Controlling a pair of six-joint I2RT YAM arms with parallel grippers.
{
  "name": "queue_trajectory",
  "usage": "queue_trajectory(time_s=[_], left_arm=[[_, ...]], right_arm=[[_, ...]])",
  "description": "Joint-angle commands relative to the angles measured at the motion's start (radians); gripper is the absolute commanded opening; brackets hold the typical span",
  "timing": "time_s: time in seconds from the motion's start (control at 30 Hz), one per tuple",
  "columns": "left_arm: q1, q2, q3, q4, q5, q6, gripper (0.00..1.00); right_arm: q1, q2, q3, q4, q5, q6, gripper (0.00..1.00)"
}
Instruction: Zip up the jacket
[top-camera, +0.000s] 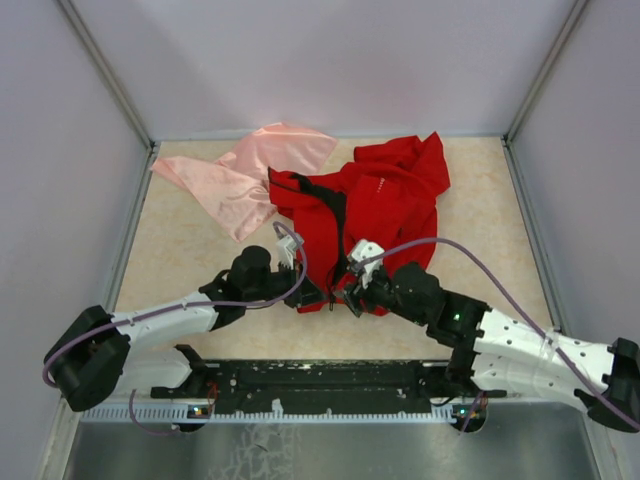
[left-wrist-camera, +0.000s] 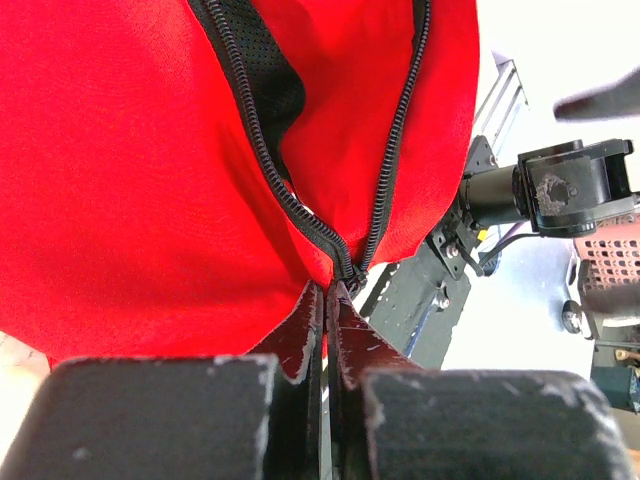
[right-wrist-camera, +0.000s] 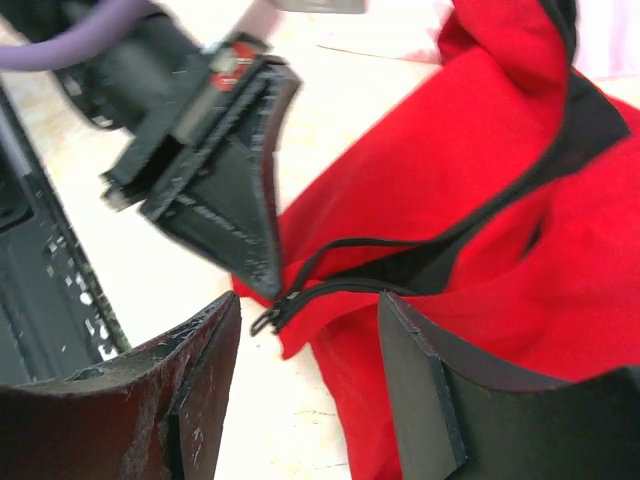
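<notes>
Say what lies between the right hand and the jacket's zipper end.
A flap of the red jacket and some bare table, in the right wrist view; the left hand pinches the zipper end.

- Small white lettering (top-camera: 380, 184) sits on the chest of the red jacket (top-camera: 400, 215), too small for me to read.
- I can read nothing else.

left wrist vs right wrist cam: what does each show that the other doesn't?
Left wrist only: the left gripper from behind, shut on the jacket hem where the two zipper rows meet, with black mesh lining above.
Right wrist only: the right gripper open, the zipper pull showing between its fingers, and the table.
Both: the red jacket, its zipper unzipped, and the left gripper pinching the bottom end.
</notes>
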Motion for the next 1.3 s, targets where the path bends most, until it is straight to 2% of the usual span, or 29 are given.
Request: queue_trajectory(time_s=[0.0,0.23,0.4,0.53,0.67,1.1,1.27], left_arm=[[0.005,0.003,0.028,0.012,0.033,0.0,0.0],[0.005,0.002,0.013,0.032,0.048,-0.003,0.0],[0.005,-0.004,0.009,0.034,0.05,0.0,0.0],[0.006,-0.009,0.006,0.034,0.049,0.001,0.0],[0.007,-0.01,0.004,0.035,0.052,0.002,0.0],[0.007,-0.013,0.011,0.031,0.066,0.004,0.0],[0.007,-0.005,0.017,0.033,0.082,0.005,0.0]], right_arm=[[0.101,-0.034,-0.027,0.075,-0.009,-0.204,0.56],[0.226,-0.067,-0.169,0.2,-0.073,-0.518,0.54],[0.246,-0.014,-0.186,0.208,-0.067,-0.605,0.54],[0.289,0.052,-0.202,0.251,-0.01,-0.684,0.54],[0.341,0.084,-0.24,0.35,0.116,-0.788,0.54],[0.347,0.192,-0.317,0.555,0.252,-0.877,0.5],[0.347,0.218,-0.331,0.583,0.274,-0.883,0.48]])
